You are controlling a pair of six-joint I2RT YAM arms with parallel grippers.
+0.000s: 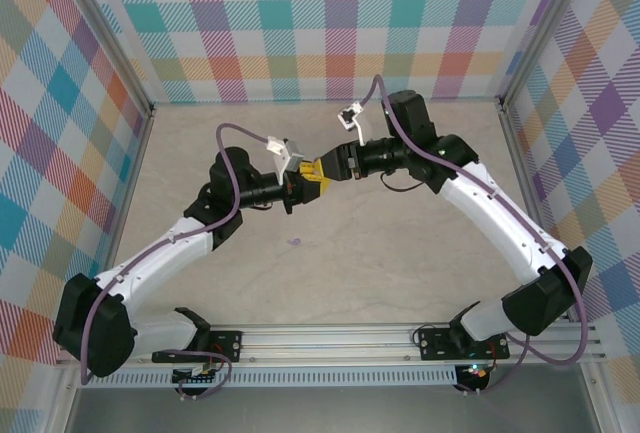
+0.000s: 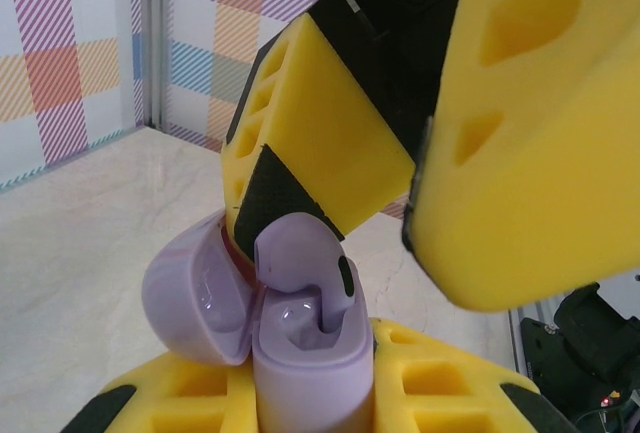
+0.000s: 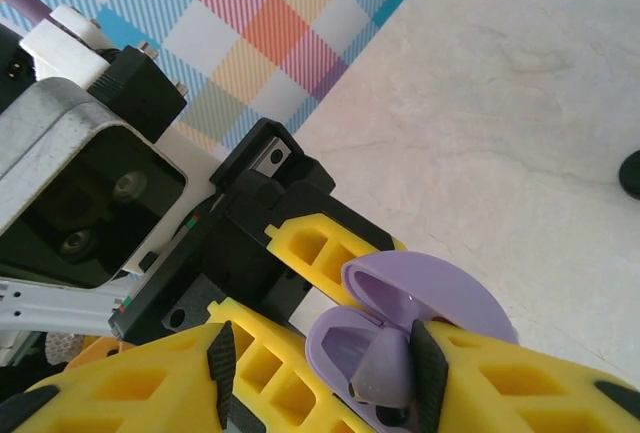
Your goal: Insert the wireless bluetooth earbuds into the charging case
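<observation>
The lilac charging case (image 2: 310, 373) stands upright with its lid (image 2: 195, 298) swung open, and my left gripper (image 2: 310, 408) is shut on its body. A pale lilac earbud (image 2: 300, 258) sits in the case's well, stem down and head sticking out. My right gripper (image 3: 325, 378) is open over the case, one pad (image 3: 430, 373) still against the earbud (image 3: 385, 378) and the other standing well off. From above, the left gripper (image 1: 300, 185) and right gripper (image 1: 322, 168) meet mid-table. Another small lilac earbud (image 1: 295, 242) lies on the table in front of them.
The table (image 1: 400, 253) is pale marble-patterned, enclosed by plaid walls (image 1: 330, 23). A black object (image 3: 632, 173) is cut off at the right edge of the right wrist view. Both arm bases sit on the rail (image 1: 330, 338) at the near edge.
</observation>
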